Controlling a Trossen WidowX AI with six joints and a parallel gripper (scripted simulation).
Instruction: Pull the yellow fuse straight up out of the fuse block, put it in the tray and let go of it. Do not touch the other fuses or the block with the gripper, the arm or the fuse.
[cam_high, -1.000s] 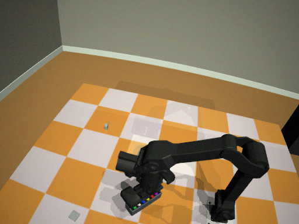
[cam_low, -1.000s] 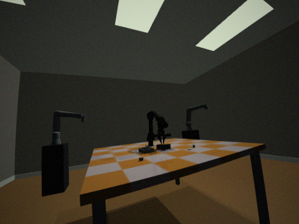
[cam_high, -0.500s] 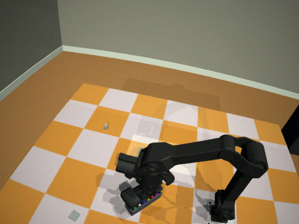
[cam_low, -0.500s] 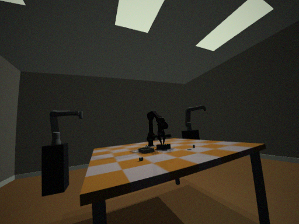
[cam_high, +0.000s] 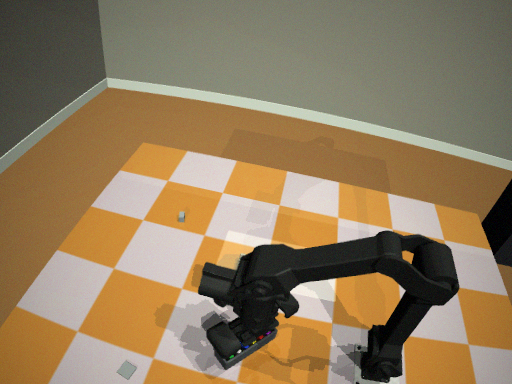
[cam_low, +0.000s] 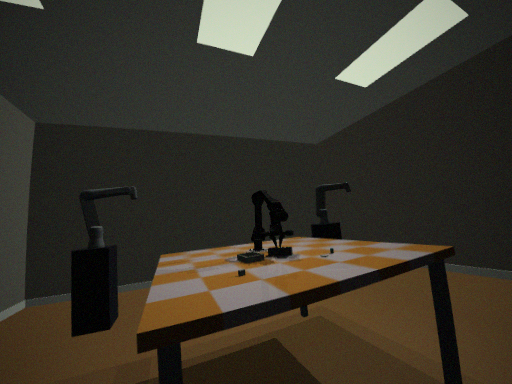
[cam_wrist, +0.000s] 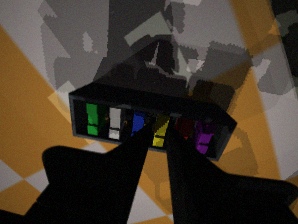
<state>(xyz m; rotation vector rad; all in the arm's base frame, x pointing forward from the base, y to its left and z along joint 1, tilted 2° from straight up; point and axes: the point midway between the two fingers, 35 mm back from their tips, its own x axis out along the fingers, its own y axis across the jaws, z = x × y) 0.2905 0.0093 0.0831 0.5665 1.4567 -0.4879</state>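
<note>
A yellow fuse (cam_wrist: 160, 131) sits in its slot in a dark fuse block (cam_wrist: 150, 102), fourth in a row of green, white, blue, yellow, red and purple fuses. The end effector (cam_wrist: 156, 145) hangs above it, its two black fingers narrowed to either side of the yellow fuse, nothing gripped. The block rests on a checkered orange and white tabletop (cam_high: 150, 250).
</note>
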